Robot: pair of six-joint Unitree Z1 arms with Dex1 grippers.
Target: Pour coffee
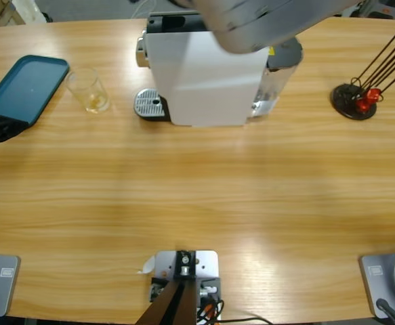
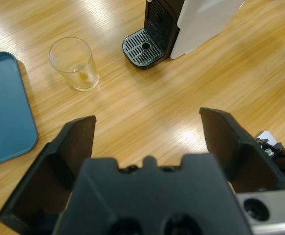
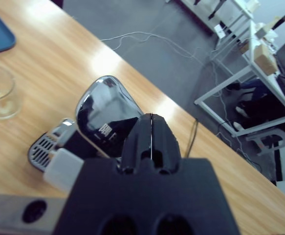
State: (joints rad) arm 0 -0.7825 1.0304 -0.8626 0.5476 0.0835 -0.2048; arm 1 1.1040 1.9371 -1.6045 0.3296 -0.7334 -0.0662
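Left gripper (image 2: 147,132), jaws spread wide and empty, faces the nearly empty glass (image 2: 74,63) at upper left, beside the tray (image 2: 5,107). Right gripper (image 3: 152,142), jaws closed, hovers over the machine (image 3: 103,120). A careless grab could tip the glass.

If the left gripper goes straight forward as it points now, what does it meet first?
Probably the bare table: the open left gripper points down at wood between the glass tumbler and the coffee machine's drip tray. Depth is unclear.
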